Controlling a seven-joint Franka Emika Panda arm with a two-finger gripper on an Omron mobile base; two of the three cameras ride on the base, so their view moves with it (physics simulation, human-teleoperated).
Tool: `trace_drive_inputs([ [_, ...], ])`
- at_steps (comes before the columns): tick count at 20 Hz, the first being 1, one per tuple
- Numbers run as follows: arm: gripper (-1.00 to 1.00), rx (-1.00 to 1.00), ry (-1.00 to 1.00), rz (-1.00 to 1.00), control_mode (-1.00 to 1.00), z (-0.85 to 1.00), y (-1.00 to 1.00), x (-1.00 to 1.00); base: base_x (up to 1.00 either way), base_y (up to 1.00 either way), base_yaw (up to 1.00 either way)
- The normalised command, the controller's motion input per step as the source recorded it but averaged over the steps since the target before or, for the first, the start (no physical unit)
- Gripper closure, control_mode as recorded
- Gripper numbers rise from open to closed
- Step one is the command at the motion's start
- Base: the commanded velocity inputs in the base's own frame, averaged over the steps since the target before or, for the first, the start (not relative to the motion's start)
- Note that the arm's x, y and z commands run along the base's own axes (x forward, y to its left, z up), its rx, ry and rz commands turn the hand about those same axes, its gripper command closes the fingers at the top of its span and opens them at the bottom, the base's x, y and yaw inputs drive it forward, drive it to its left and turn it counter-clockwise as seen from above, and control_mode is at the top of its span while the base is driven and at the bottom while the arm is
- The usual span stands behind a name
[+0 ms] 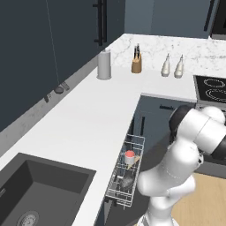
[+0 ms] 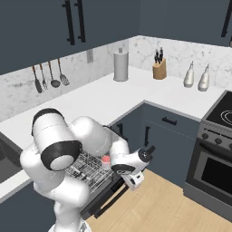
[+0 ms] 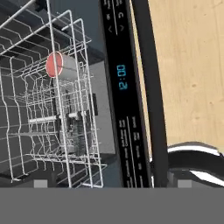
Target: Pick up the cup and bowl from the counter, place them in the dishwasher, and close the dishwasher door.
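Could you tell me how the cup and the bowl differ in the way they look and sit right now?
The cup is red with a pale side; the bowl is dark grey. In the left base view the cup stands out brightly near the middle of the rack, while the bowl lies nearer the rack's outer end and is harder to make out among the wires. Both are in the pulled-out rack, not on the counter.

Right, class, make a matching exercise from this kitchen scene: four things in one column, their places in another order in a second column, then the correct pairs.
Things:
1. cup
2. knife block
3. paper towel roll
4. sink

Places:
A. by the backsplash, left of the shakers
B. in the white wire rack
C. set into the counter, lower left
D. near the counter's corner, by the dark tall cabinet

Pairs: 1-B, 2-A, 3-D, 4-C
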Motion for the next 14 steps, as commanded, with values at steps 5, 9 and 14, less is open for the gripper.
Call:
trace_drive_inputs([
  [5,-1.0,0.26,-0.02,0.11,-1.0,-0.53,-1.0,-0.07,0.0,0.0,0.0],
  [9,-1.0,0.39,-0.09,0.12,-1.0,-0.52,-0.91,-0.04,0.0,0.0,0.0],
  [14,-1.0,0.4,-0.09,0.16,-1.0,-0.43,-0.52,0.04,0.0,0.0,0.0],
])
